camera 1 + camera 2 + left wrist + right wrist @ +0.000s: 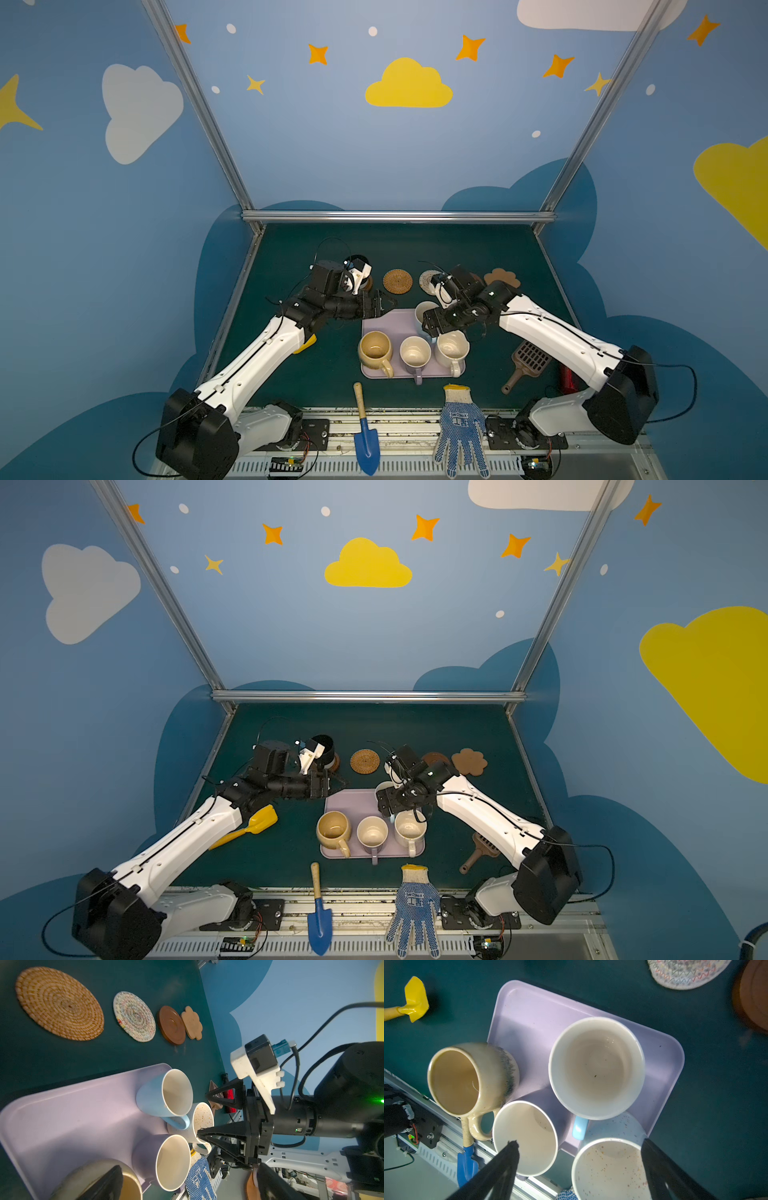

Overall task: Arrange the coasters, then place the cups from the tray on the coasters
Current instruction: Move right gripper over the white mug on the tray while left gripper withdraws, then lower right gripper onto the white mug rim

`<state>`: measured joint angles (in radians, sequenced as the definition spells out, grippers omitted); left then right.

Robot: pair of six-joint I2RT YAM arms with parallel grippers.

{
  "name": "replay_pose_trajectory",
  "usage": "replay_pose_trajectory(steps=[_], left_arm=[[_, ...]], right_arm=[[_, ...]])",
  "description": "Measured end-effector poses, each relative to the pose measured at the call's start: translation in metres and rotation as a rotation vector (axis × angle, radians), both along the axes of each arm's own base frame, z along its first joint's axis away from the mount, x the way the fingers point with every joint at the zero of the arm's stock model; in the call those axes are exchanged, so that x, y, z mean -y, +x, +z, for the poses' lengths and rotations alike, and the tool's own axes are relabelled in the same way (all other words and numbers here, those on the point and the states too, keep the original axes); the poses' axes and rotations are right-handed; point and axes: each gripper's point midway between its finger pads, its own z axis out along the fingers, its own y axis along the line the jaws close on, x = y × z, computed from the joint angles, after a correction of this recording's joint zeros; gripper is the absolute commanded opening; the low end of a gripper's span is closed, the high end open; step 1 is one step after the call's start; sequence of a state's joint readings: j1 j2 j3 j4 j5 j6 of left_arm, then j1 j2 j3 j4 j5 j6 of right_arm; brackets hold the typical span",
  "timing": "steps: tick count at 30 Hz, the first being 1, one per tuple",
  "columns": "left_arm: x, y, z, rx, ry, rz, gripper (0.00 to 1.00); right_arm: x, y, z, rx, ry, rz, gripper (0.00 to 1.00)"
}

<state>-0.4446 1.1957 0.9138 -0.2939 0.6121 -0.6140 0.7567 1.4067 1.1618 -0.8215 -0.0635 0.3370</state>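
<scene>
The lavender tray holds the tan-yellow cup, the lavender cup, the speckled cup and the light blue cup. My right gripper hangs open over the blue cup's handle, with nothing between its fingers. Beside the tray's far left corner my left gripper is open and empty. The black cup stands on a dark-brown coaster at the back left. In a row to its right lie the orange rattan, pale spiral, second dark-brown and cloud-shaped coasters.
A blue trowel and a dotted work glove lie at the front edge. A yellow scoop lies left of the tray. To its right are a brown slotted paddle and a red object.
</scene>
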Motion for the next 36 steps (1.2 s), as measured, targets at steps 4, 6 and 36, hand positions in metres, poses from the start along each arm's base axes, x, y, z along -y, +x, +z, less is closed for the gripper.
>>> replay_pose_trajectory(steps=[4,6,36], left_arm=[[0.007,-0.001,-0.004,-0.007,-0.001,-0.022,0.99],[0.009,-0.001,-0.007,-0.012,0.0,-0.03,0.99],[0.021,0.008,-0.038,-0.08,0.025,0.005,0.99]], right_arm=[[0.0,0.005,-0.001,0.017,-0.005,-0.013,0.83],[-0.002,0.007,-0.002,0.024,-0.002,-0.014,0.78],[-0.007,0.006,-0.041,-0.041,-0.05,-0.013,0.44]])
